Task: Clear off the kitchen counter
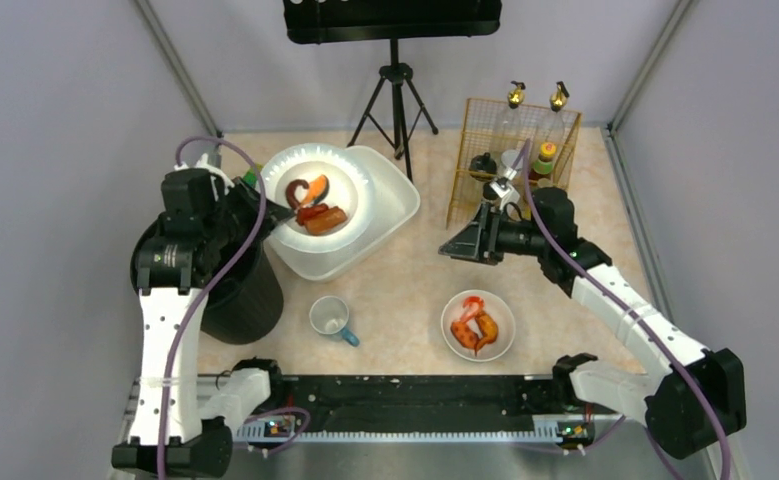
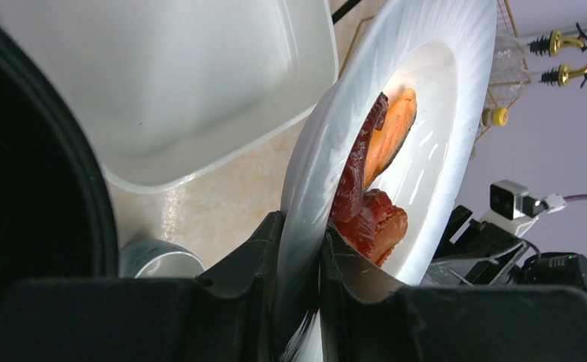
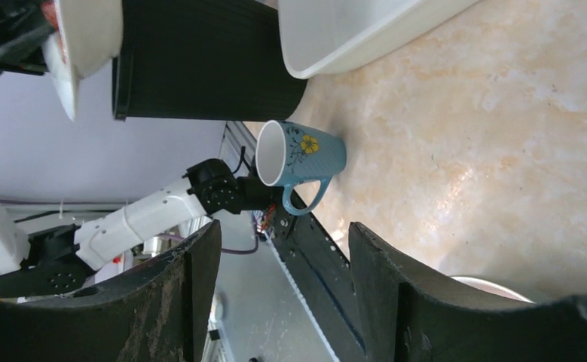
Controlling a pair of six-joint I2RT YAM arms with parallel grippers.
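Observation:
The kitchen counter (image 1: 405, 290) is pale marbled stone. My left gripper (image 1: 275, 215) (image 2: 303, 226) is shut on the rim of a white plate (image 1: 350, 180) (image 2: 441, 90), which it holds over the left part of a white tub (image 1: 397, 200) (image 2: 184, 83). On the plate lie an orange piece (image 2: 393, 132) and red pieces of food (image 2: 365, 219). My right gripper (image 1: 462, 245) (image 3: 284, 234) hovers open and empty over the middle of the counter. A blue flowered mug (image 1: 331, 318) (image 3: 305, 154) and a white bowl of orange-red food (image 1: 478, 325) stand near the front.
A black bin (image 1: 240, 290) (image 3: 200, 60) stands at the left under my left arm. A wire rack (image 1: 513, 150) with bottles is at the back right, right behind my right wrist. A tripod (image 1: 396, 100) stands at the back centre.

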